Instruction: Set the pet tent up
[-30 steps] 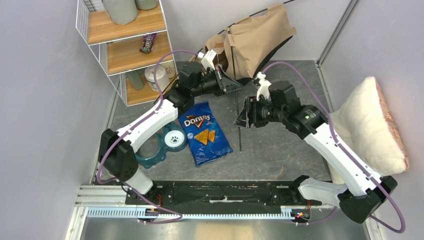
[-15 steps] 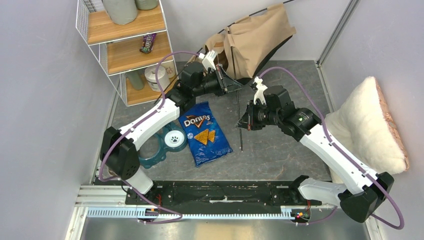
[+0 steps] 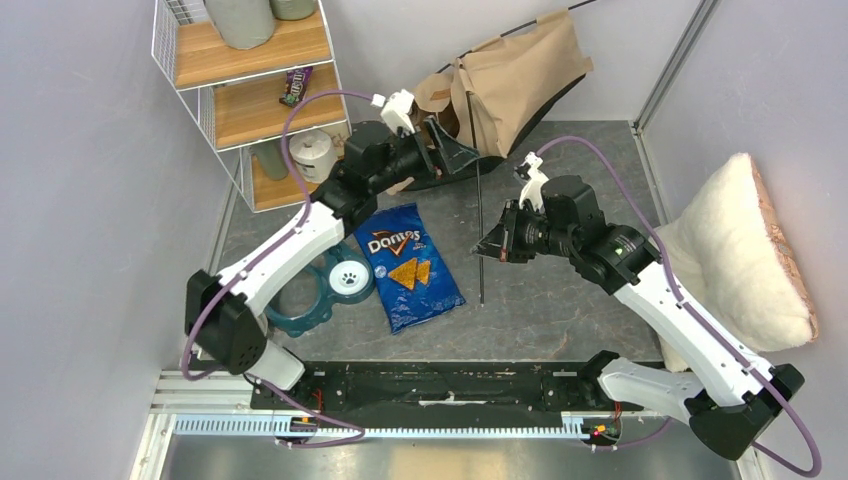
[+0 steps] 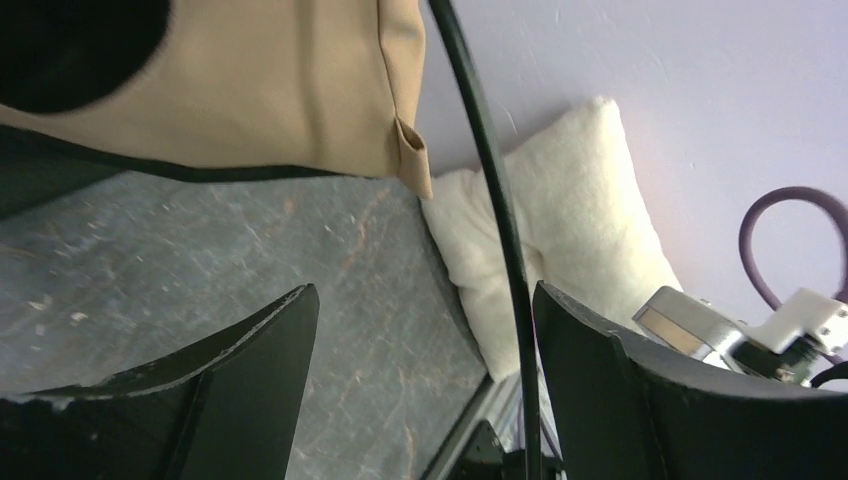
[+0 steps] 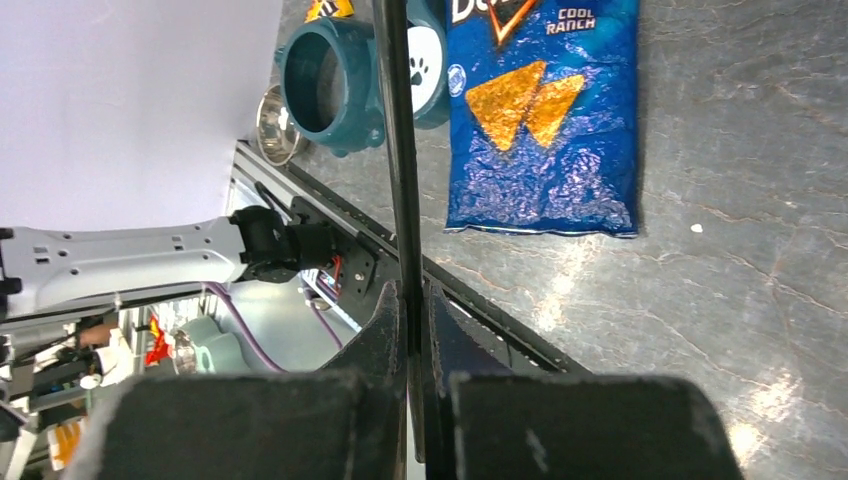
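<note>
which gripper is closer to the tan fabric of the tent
Left. The left gripper is open, right by the lower edge of the tan fabric. The right gripper is farther back toward the robot's bases, shut on the tent's black pole.

Pale lilac-grey walls [image 3: 90, 200] close me in on the left, back and right, plain and evenly lit. Where the back wall meets the right one, a metal strip [image 3: 676, 62] runs up the corner. My worktop [image 3: 560, 300] is dark grey with a mottled, stone-like pattern, and soft light leaves pale patches of sheen on it. In the far left corner stands a white wire shelf [image 3: 250, 50] with three wooden boards. Along the near edge lies a black base plate [image 3: 450, 385], and just in front of it a toothed aluminium rail [image 3: 400, 427].
</note>
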Robot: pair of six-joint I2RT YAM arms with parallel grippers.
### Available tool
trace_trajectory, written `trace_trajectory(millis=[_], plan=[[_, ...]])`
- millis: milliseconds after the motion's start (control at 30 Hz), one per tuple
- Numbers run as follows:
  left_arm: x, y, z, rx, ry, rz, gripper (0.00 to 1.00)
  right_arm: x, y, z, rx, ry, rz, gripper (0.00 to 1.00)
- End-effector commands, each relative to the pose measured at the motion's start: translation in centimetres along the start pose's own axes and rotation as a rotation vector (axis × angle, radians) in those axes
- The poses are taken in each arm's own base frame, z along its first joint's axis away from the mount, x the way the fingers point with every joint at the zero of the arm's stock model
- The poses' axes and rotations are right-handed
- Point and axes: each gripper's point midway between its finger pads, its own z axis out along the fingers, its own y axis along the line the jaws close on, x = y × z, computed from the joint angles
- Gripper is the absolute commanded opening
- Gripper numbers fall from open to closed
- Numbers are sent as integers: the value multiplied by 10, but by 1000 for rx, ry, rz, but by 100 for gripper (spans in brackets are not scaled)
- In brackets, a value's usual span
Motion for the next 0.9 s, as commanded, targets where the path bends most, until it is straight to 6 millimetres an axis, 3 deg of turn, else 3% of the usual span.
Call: trace_trajectory(millis=[0,100,167,433,667,867], plan=[[-53,-15,-40,-43,-227,134,86,-30,22,-8,-56,-119,61,0],[-61,-5,-56,-93,-317,128,85,-32,28,-11,-95,-148,98,0],[-55,3,-61,-112,-321,117,84,-33,31,-15,-111,-157,124,0],[-9,47,-48,-141,-244,110,78,-51,65,-41,-228,-213,236,0],[17,32,-25,67,-235,173,78,-76,90,-48,-301,-250,371,0],[44,6,7,171,-244,291,79,-94,109,-50,-366,-266,422,0]])
